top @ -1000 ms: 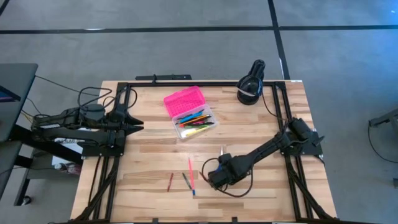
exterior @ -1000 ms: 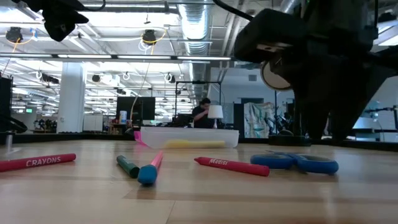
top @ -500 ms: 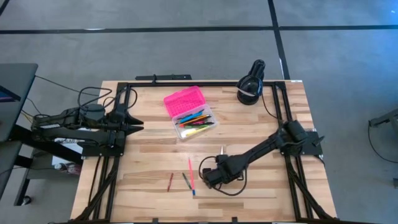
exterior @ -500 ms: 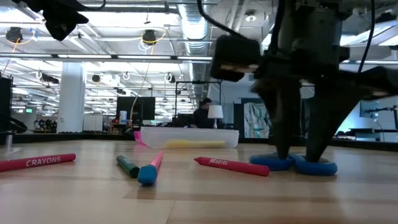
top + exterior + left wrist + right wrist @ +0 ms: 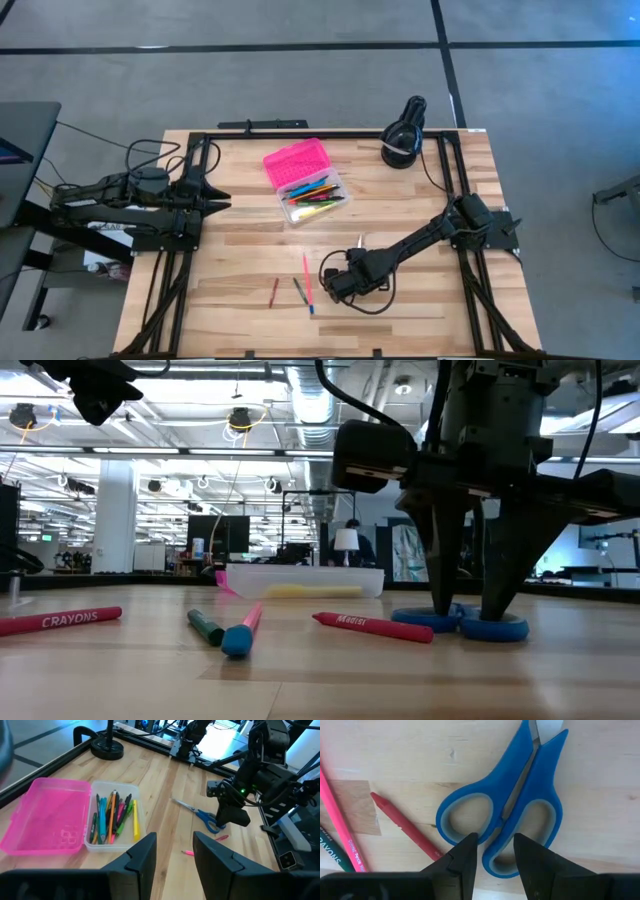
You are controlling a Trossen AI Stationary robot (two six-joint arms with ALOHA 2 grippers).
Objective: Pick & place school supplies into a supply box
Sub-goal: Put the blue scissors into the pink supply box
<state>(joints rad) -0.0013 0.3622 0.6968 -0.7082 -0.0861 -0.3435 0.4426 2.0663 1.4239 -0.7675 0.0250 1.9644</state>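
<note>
You see one pair of scissors (image 5: 512, 827) with blue handles lined in grey and steel blades, lying flat and closed on the wooden table (image 5: 240, 255), right of its middle on the near half. The right gripper (image 5: 495, 857) stands directly over the handles, pointing down; its two fingers are spread a little, one tip (image 5: 440, 605) at each finger ring, the join of the handles between them. You cannot tell from these views whether the tips touch the plastic, and the scissors are not lifted.

Four loose sticks lie left of the scissors:
- one red crayon (image 5: 405, 827), just beside the handles
- one pink pen with a blue cap (image 5: 308, 285)
- one dark green crayon (image 5: 205, 627), beside the pen
- one second red crayon marked CRAYONS (image 5: 55, 621), farthest left

One pencil case (image 5: 112, 842) sits farther back near the table's centre, open, its clear base beside its bright pink lid (image 5: 45, 817). The base holds about ten pens and pencils (image 5: 112, 815) in yellow, pink, blue, green, orange and dark colours.

One black round device (image 5: 402, 148) stands at the far right edge. The left gripper (image 5: 170, 855) waits at the table's left side, fingers slightly apart, nothing between them.
</note>
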